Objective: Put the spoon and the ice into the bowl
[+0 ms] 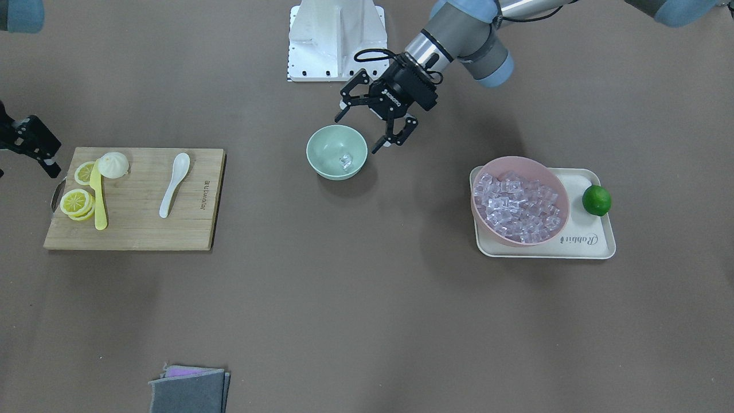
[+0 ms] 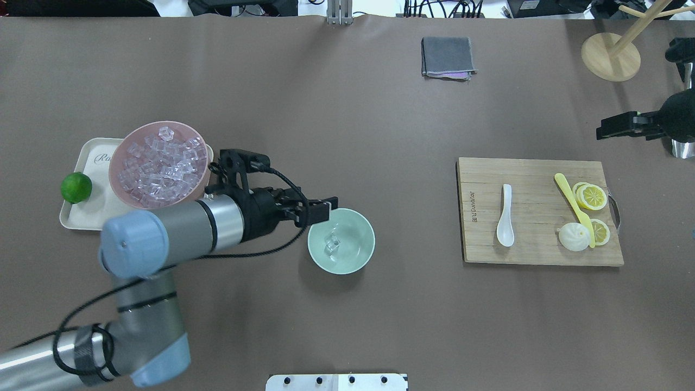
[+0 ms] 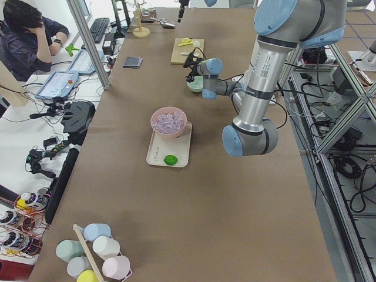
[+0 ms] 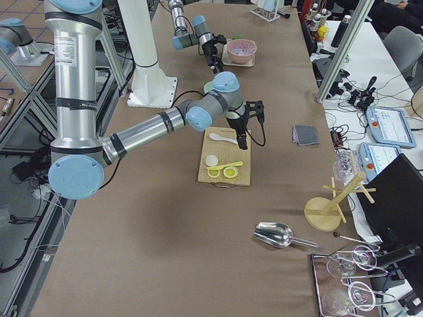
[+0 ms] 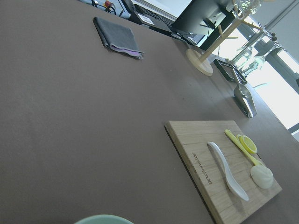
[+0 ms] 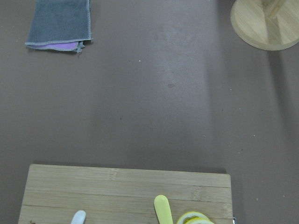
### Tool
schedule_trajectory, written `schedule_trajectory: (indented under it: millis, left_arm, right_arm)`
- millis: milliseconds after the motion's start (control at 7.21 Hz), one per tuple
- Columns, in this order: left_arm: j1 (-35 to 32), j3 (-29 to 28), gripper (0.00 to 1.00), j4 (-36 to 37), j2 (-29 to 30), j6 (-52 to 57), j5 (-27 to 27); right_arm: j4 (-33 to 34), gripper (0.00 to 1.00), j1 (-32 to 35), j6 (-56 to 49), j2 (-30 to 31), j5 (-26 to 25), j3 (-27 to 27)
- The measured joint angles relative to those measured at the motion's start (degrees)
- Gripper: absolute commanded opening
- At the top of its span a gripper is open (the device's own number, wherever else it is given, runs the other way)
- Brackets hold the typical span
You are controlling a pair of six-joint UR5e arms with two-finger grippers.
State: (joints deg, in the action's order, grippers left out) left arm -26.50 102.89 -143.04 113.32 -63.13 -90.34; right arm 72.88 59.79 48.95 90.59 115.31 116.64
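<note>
Brown table (image 1: 367, 321). Green bowl (image 1: 318, 158) at frame centre, one ice cube (image 1: 345, 161) inside. Left gripper (image 1: 357, 136) at the bowl's upper-right rim, fingers spread, empty. Spoon (image 1: 174, 184) lies on the cutting board (image 1: 132, 229), frame left. Right gripper (image 1: 34, 146) at left edge; fingers spread.

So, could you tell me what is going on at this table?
The left gripper hangs open beside the mint-green bowl, where one ice cube lies. The white spoon lies on the cutting board, not yet picked up. The right gripper is off the board's outer end, touching nothing.
</note>
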Motion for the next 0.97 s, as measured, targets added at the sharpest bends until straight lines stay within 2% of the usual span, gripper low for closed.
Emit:
schedule_trajectory:
  millis: [277, 416, 555, 832, 971]
  left_arm:
    - [-18.4, 5.3, 0.98, 18.4, -3.3, 7.7, -21.9]
    - [-28.7, 5.8, 0.98, 24.4, -6.5, 17.9, -32.5]
    - [-37.4, 5.5, 0.98, 27.8, -11.3, 29.4, -38.7]
    - [-50.9, 1.3, 0.99, 30.0, -19.1, 48.3, -42.2]
    - [-55.2, -1.5, 0.99, 30.2, -21.0, 53.8, -42.4]
  right_arm:
    - [0.0, 1.0, -5.5, 5.8, -1.2, -5.5, 0.0]
    - [0.0, 1.0, -8.2, 8.1, -1.5, -8.1, 0.0]
    - [0.0, 1.0, -11.4, 10.9, -1.8, -11.0, 0.0]
    - [0.0, 0.98, -20.2, 18.2, -2.6, -19.6, -0.8]
    - [0.0, 0.95, -24.2, 21.8, -3.4, -23.5, -2.0]
